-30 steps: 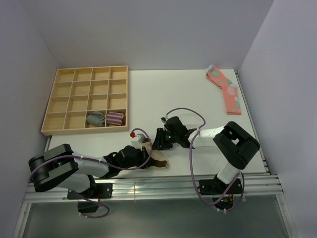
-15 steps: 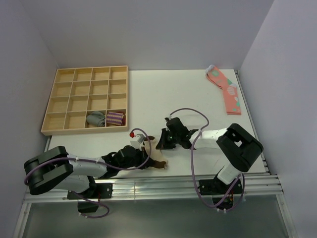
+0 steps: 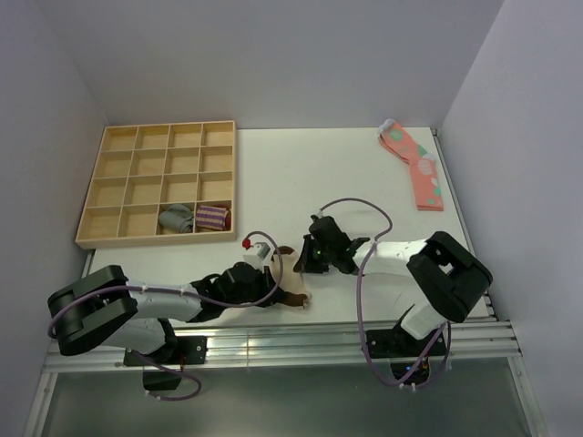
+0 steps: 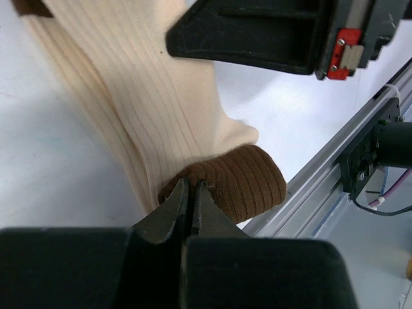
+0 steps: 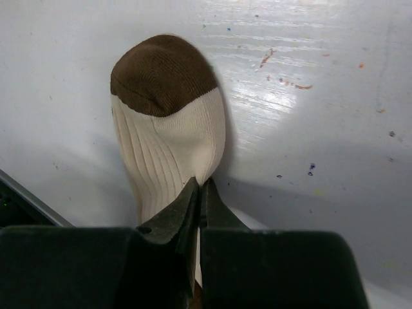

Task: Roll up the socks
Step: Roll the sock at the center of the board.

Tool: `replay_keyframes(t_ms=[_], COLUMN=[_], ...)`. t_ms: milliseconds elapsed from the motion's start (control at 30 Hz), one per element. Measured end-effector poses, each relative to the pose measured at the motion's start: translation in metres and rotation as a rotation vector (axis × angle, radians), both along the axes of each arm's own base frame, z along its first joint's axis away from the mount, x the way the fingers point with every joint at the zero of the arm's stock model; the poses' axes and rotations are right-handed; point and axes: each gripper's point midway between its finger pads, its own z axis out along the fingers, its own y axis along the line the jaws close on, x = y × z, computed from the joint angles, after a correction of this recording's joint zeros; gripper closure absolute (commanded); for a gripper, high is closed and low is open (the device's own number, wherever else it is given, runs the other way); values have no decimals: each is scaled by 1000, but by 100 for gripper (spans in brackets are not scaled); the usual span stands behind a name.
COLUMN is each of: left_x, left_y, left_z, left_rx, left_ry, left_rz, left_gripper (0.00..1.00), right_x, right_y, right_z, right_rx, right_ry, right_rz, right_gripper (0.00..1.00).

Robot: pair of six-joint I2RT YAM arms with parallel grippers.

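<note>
- The socks (image 3: 284, 264) lie on the table (image 3: 301, 173), to the right of the wooden tray (image 3: 155, 187) and nearer the arms than it, close to the table's near edge.
- The left pincer (image 4: 192, 193) is closed, its tips nipping the curled dark brown band at one end of the socks.
- The right pincer (image 5: 199, 193) is also closed, pinching the cream ribbed edge just below the brown toe cap.
- The roll seems only begun: the brown end is tucked over on itself (one turn at most), and the rest of the fabric lies flat. Whether both socks are stacked is not clear.
- The next move likely calls for one pincer to pin the free end while the other carries the curled end along the fabric, keeping it taut so the turn does not spring open.
- A grey roll (image 3: 177, 218) and a striped roll (image 3: 212, 217) sit in adjoining compartments of the tray's nearest row; pink socks (image 3: 414, 164) lie far to the tray's right.
- Nothing loose blocks the work, but the two pincers sit very near each other and could collide, and the table edge is close by.
</note>
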Motion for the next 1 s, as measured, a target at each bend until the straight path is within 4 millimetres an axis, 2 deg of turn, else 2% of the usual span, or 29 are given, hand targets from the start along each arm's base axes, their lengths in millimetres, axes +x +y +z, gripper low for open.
replay_keyframes(t_ms=[333, 433, 467, 567, 667, 833, 1000], left_x=[16, 19, 20, 21, 21, 22, 24], left_y=[-12, -16, -18, -19, -19, -17, -13], left_z=[-3, -3, -3, -4, -5, -5, -6], left_rx=[16, 32, 37, 50, 59, 65, 68], left_ry=[54, 77, 85, 106, 125, 147, 170], left_rz=[17, 10, 9, 4, 0, -6, -19], left_gripper=[100, 100, 100, 100, 100, 100, 100], right_x=[6, 8, 9, 11, 15, 14, 2], right_y=[-16, -17, -18, -19, -21, -33, -43], right_z=[0, 0, 0, 2, 7, 10, 16], right_rx=[-12, -16, -17, -7, 5, 8, 60], right_ry=[-24, -30, -33, -46, -67, -93, -151], right_rz=[-59, -68, -71, -78, -94, -122, -121], right_gripper=[100, 91, 80, 61, 51, 49, 49])
